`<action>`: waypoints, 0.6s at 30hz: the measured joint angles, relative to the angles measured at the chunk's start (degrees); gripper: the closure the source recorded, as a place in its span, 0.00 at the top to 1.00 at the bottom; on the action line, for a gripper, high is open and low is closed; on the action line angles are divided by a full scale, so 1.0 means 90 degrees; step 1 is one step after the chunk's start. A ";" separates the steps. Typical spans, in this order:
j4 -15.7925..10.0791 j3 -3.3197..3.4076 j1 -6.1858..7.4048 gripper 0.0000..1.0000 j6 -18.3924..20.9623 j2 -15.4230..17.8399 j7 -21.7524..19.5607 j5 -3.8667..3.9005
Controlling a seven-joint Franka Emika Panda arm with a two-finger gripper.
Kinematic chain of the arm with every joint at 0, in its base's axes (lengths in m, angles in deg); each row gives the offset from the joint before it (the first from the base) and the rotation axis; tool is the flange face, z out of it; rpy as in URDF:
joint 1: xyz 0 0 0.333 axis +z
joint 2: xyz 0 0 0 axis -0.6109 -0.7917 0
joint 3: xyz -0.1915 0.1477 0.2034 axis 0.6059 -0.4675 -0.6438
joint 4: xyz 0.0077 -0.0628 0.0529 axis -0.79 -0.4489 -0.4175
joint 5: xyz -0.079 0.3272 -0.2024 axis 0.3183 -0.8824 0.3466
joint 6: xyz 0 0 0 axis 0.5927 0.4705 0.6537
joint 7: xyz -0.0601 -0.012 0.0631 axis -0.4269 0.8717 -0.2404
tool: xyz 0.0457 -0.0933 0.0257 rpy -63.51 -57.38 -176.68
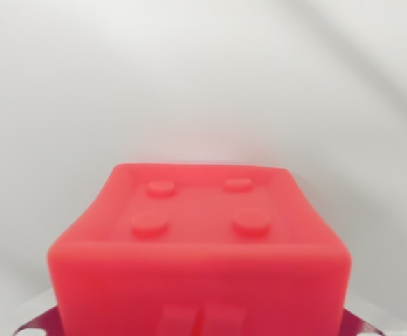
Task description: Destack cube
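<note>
Item: one red cube [199, 245], soft-edged, its top face recessed and carrying four round studs in a two-by-two pattern, filling the lower middle of the wrist view and running off the bottom edge. At its lower corners the pincer's darker, purplish fingertips with pale spots show, one at each side. Background: plain pale grey surface [203, 77], blurred; the pincer itself is closed on the cube's sides, holding it.
</note>
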 joint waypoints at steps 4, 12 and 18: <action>0.0015 -0.0022 -0.0021 0.00 -0.0038 -0.0047 0.0000 0.0000; 0.0027 -0.0039 -0.0041 1.00 -0.0059 -0.0084 0.0000 0.0000; 0.0028 -0.0040 -0.0042 1.00 -0.0060 -0.0084 0.0000 0.0000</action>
